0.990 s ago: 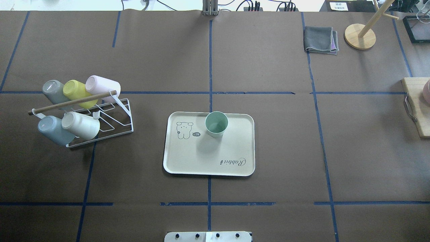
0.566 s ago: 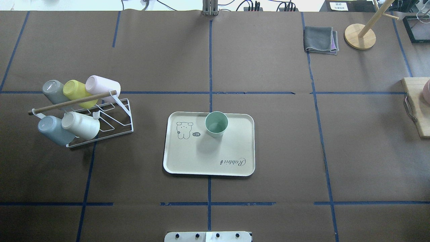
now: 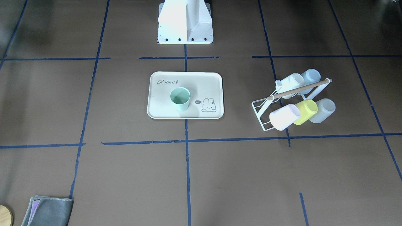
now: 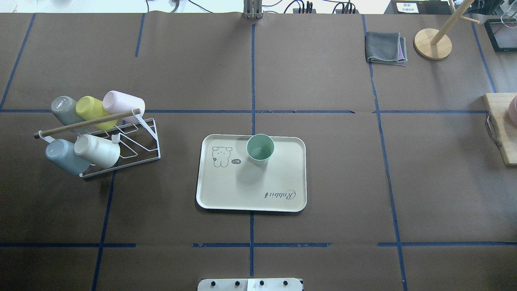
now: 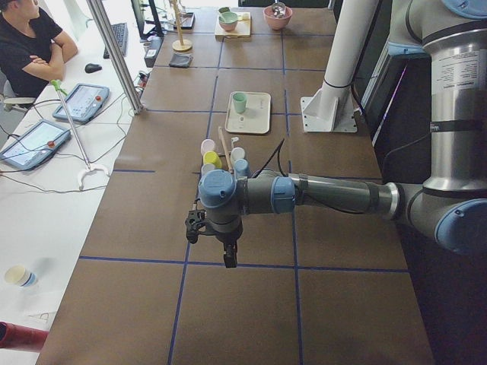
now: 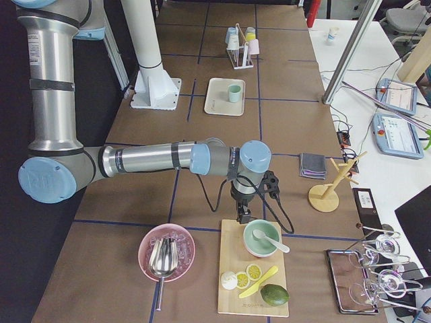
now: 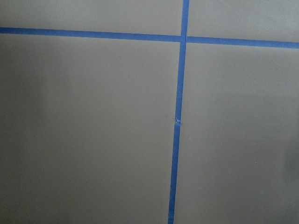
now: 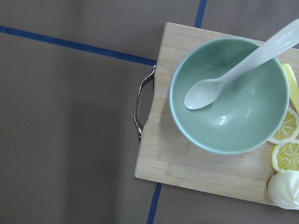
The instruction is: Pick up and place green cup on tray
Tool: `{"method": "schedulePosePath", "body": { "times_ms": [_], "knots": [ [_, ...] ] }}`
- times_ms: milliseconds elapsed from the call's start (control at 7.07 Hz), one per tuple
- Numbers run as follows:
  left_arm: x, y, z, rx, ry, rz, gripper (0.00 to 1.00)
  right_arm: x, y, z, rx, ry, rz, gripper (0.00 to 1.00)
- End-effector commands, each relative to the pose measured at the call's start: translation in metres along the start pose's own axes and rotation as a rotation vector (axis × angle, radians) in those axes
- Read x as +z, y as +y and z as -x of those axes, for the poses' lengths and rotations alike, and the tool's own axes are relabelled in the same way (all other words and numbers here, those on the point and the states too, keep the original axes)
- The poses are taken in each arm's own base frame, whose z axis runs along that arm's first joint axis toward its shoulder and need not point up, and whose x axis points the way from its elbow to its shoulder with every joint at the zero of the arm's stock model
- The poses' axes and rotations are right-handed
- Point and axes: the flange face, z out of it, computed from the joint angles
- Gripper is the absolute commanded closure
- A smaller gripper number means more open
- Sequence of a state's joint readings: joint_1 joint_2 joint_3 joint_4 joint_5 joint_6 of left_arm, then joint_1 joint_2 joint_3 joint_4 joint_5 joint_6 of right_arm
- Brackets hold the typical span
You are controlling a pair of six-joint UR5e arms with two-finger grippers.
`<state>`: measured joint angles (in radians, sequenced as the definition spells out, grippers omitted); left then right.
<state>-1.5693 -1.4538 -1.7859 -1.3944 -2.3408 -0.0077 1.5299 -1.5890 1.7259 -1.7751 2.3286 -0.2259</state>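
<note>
The pale mint-green cup (image 4: pixel 260 148) stands upright on the cream "Rabbit" tray (image 4: pixel 250 190), near the tray's far edge beside the bunny drawing. Cup (image 3: pixel 180 98) and tray (image 3: pixel 204 84) also show in the front-facing view. No arm or gripper is near them. My left gripper (image 5: pixel 229 258) shows only in the exterior left view, hanging over bare table far from the tray; I cannot tell if it is open or shut. My right gripper (image 6: pixel 242 217) shows only in the exterior right view, above a cutting board's edge; I cannot tell its state either.
A white wire rack (image 4: pixel 137 145) holding several cups lying on their sides stands left of the tray. A folded grey cloth (image 4: pixel 385 47) and a wooden stand (image 4: pixel 432 43) are at the far right. A cutting board (image 8: pixel 187 168) carries a green bowl (image 8: pixel 229 95) with a spoon.
</note>
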Motion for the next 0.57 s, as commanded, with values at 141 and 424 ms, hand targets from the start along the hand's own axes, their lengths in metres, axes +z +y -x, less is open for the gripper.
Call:
{"method": "schedulePosePath", "body": {
  "times_ms": [141,424],
  "knots": [
    [0.0005,0.0005,0.0004,-0.001,0.000,0.001,0.00,0.0012,0.0012,-0.0009,0.014,-0.008,0.008,0.01],
    [0.0020,0.0017,0.0010,-0.002,0.000,0.004,0.00,0.0048,0.0028,-0.0032,0.016,-0.008,0.014,0.01]
  ]
}}
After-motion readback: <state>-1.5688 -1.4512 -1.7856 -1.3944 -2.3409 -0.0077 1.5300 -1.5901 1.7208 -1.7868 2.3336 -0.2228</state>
